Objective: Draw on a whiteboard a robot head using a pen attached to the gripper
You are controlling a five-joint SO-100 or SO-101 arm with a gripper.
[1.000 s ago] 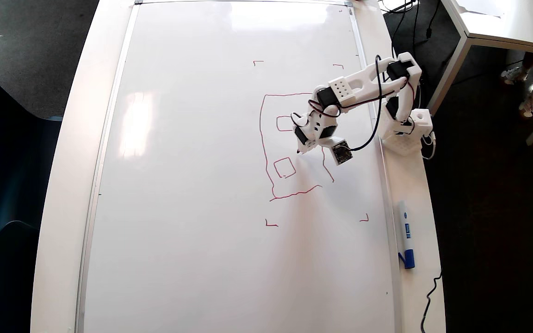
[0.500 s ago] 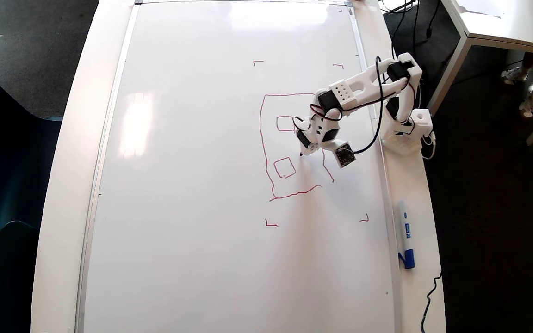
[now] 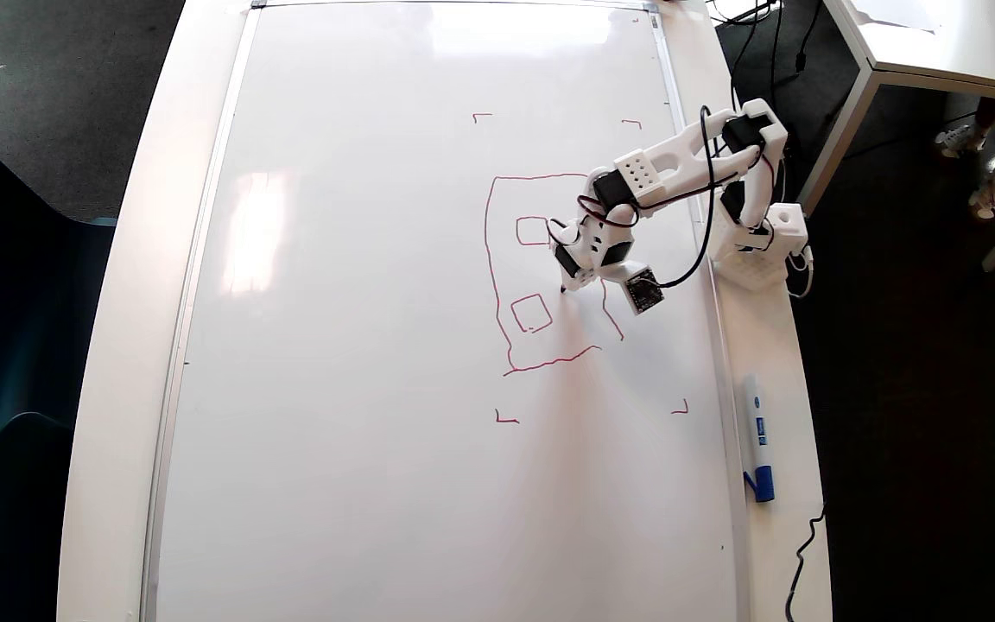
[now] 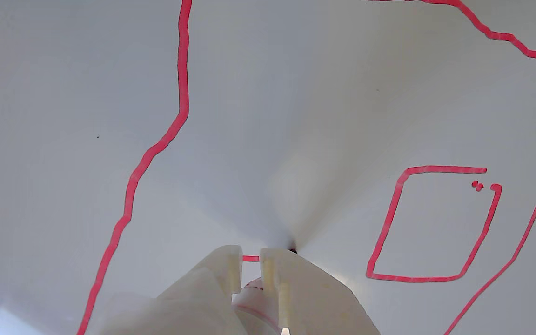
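The whiteboard (image 3: pixel 359 345) lies flat and fills most of the overhead view. On its right half is the red robot head (image 3: pixel 490 259), a wobbly tall outline with two small squares showing inside; the arm covers part of it. My white gripper (image 3: pixel 570 276) hovers inside the outline, between the two squares. It is shut and carries the pen (image 3: pixel 563 288), whose dark tip touches the board. In the wrist view the gripper (image 4: pixel 251 255) enters from the bottom with the pen (image 4: pixel 248 293) attached to it. A short red stroke shows at the fingertips, and one small square (image 4: pixel 391 218) lies to the right.
Four small red corner marks (image 3: pixel 506 419) frame the drawing area. A white marker with a blue cap (image 3: pixel 757 449) lies on the table strip right of the board. The arm's base (image 3: pixel 757 250) stands on that strip. A second white table (image 3: pixel 938 43) is at the top right.
The gripper and pen tip have shifted a little down and to the right in the overhead view, then stayed almost still over the last half second.
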